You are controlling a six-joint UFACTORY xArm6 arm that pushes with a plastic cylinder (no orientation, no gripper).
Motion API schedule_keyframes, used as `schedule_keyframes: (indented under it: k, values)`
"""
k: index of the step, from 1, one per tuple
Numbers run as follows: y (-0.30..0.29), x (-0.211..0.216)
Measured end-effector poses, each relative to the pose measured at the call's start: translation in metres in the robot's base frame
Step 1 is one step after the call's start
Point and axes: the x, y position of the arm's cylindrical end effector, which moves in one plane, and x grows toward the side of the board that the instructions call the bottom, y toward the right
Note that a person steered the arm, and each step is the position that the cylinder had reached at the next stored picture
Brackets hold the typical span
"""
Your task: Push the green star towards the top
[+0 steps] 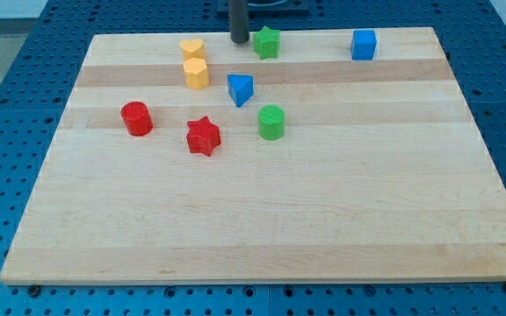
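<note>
The green star (267,42) sits near the board's top edge, just right of centre. My tip (239,39) is down on the board right beside the star's left side, very close to it; I cannot tell if they touch. The rod rises out of the view's top.
A yellow heart-like block (191,48) and a yellow hexagonal block (196,73) stand left of my tip. A blue triangular block (240,89), a green cylinder (271,122), a red star (203,136) and a red cylinder (136,118) lie below. A blue cube (364,44) is at top right. The wooden board (262,228) ends just above the star.
</note>
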Motion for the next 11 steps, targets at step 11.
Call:
schedule_keyframes:
  k: [11]
  values:
    - [-0.043, 0.15]
